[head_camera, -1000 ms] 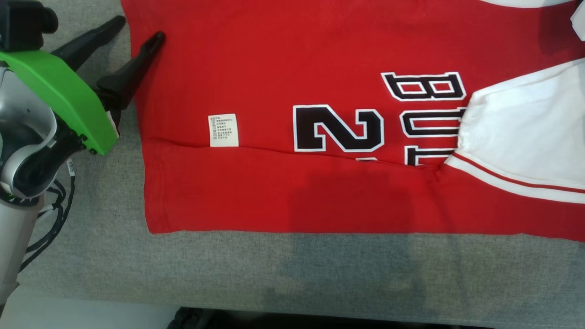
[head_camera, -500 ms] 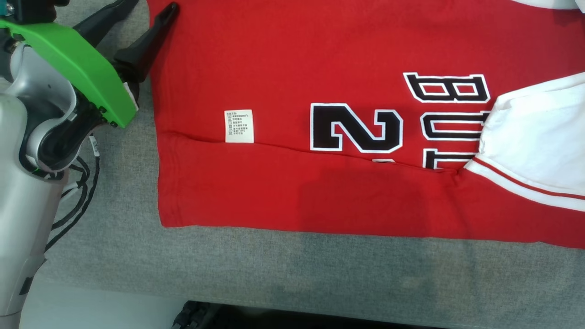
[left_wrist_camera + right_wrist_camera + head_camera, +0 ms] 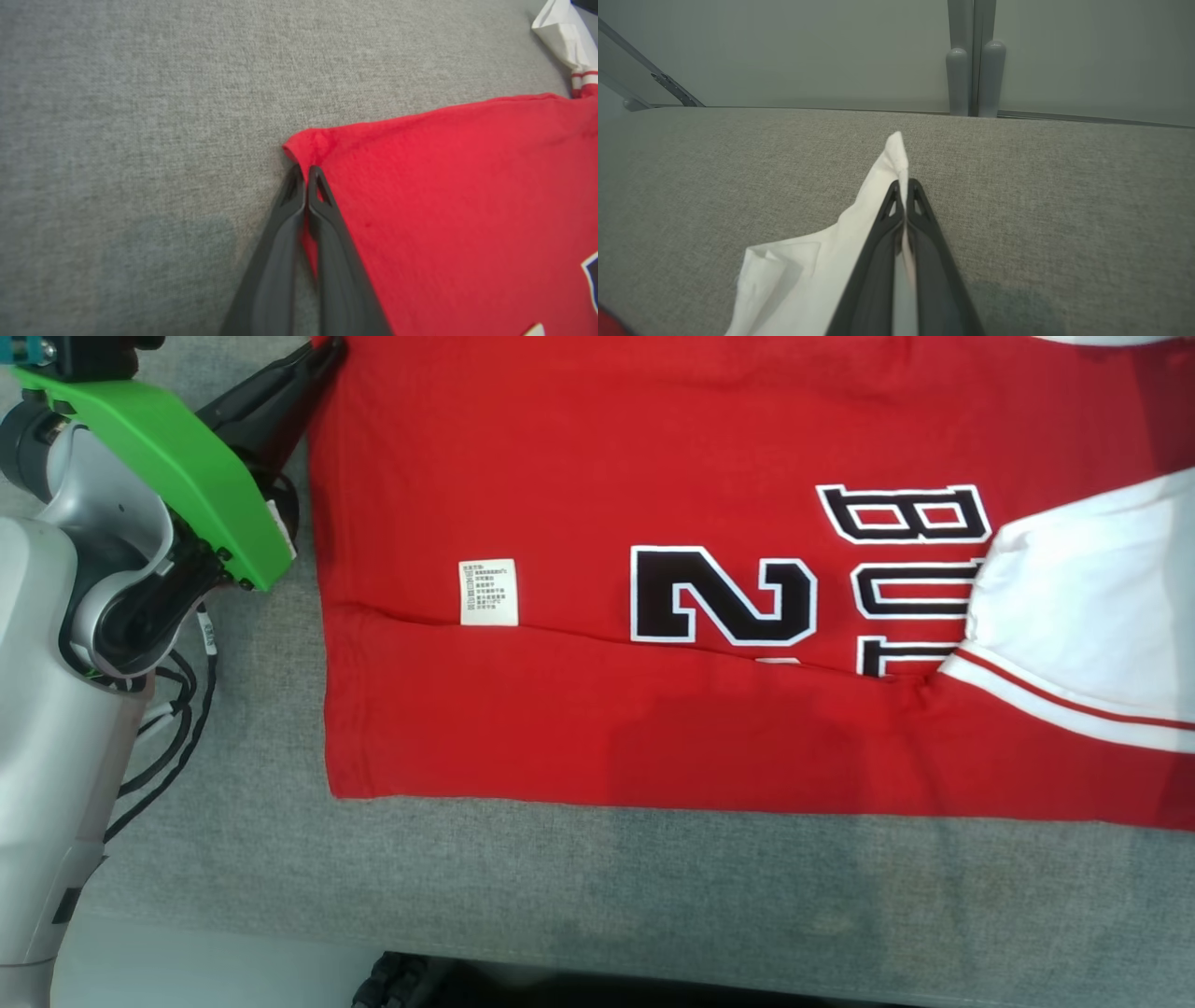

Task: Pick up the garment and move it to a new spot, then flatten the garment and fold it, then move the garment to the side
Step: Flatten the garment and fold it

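Left pincer (image 3: pixel 304 170) newly closed on red knit garment (image 3: pixel 444 196) corner | right pincer (image 3: pixel 905 184) likewise, on white sleeve (image 3: pixel 798 280)

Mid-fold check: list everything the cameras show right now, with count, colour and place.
shirt: one, red with white sleeves and black lettering, flat on the table
label: one, white, on the shirt's red cloth
table: one, grey, under the shirt
posts: two, grey, upright beyond the table
cables: several, black, beside the left arm
left arm: one, silver with green cover, left of the shirt
left gripper: one, dark, shut on the shirt's red corner
right gripper: one, dark, shut on the shirt's white cloth
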Motion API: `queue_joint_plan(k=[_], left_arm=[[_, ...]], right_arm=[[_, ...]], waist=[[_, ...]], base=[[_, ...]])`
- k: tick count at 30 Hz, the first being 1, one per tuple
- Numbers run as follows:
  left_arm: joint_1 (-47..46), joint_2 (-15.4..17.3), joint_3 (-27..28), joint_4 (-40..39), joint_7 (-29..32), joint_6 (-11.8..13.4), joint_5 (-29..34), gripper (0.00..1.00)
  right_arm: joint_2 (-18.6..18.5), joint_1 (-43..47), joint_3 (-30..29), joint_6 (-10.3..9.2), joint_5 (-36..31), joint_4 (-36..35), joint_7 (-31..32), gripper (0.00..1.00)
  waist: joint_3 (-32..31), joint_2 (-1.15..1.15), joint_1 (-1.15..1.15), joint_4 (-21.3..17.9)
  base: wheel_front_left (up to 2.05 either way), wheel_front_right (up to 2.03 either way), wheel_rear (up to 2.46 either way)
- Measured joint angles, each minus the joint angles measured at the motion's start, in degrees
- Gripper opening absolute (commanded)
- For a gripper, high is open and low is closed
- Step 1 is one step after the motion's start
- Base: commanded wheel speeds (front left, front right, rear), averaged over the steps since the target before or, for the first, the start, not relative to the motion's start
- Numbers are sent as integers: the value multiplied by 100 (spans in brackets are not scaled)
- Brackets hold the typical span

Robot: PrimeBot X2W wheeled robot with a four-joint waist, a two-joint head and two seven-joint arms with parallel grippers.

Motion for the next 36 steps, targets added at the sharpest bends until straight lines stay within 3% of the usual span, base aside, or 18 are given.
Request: queue_joint_plan(k=[9, 20, 36], left_arm=[[3, 46, 26, 254, -357, -4, 0, 0], [457, 83, 40, 346, -1125, -3, -14, 0], [1105, 70, -176, 292, -1898, 1, -69, 0]], right_arm=[[118, 87, -121, 296, 311, -405, -611, 0], [68, 1263, -220, 401, 380, -559, -1007, 0], [27, 2093, -310, 501, 434, -1209, -1507, 0]], waist=[[-135, 0, 0, -174], [-500, 0, 0, -332], [-1105, 0, 0, -381]], base=[[0, 0, 0], [0, 0, 0], [0, 0, 0]])
